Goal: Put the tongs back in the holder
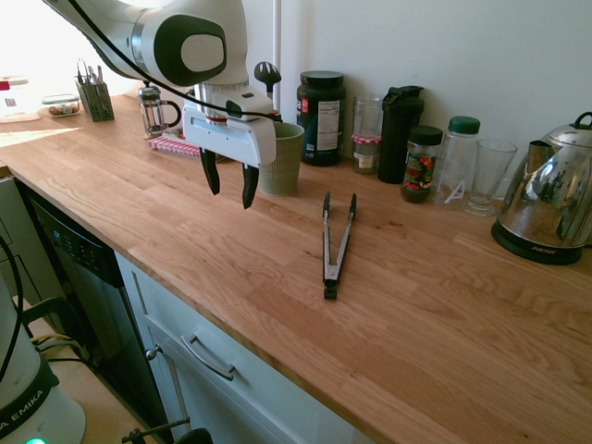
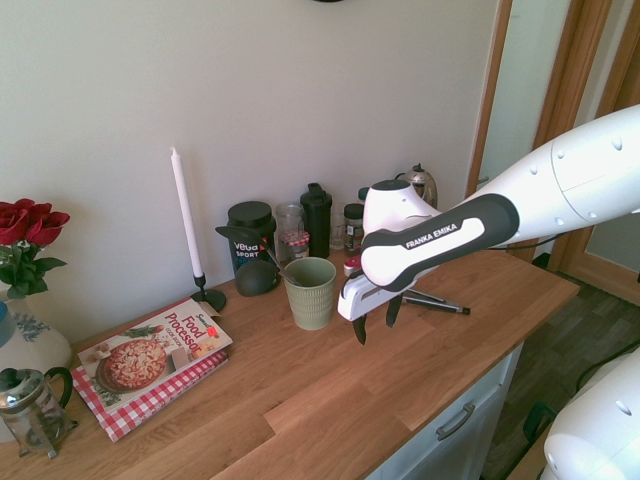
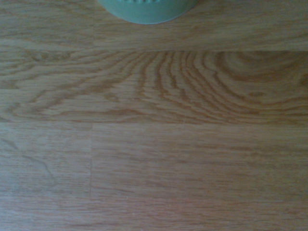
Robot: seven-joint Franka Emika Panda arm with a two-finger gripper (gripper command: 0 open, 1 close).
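Wooden counter (image 1: 222, 250), green holder (image 2: 312, 300) containing black utensils (image 2: 262, 255), tongs (image 1: 337, 245) outside

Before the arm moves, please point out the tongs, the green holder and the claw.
Tongs (image 1: 330, 271): first exterior view, on the metal near the hinge end.
Green holder (image 2: 311, 302): second exterior view, on its ribbed side.
Claw (image 1: 231, 192): first exterior view, between the fingertips.

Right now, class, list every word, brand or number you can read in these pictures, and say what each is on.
"FRANKA EMIKA": the robot arm
"Food Processor": the cookbook
"vega SPORT": the black tub
"A": the clear bottle with a green lid
Too small or blurred to read: the back label of the tub, the jar's label and the mark on the kettle.
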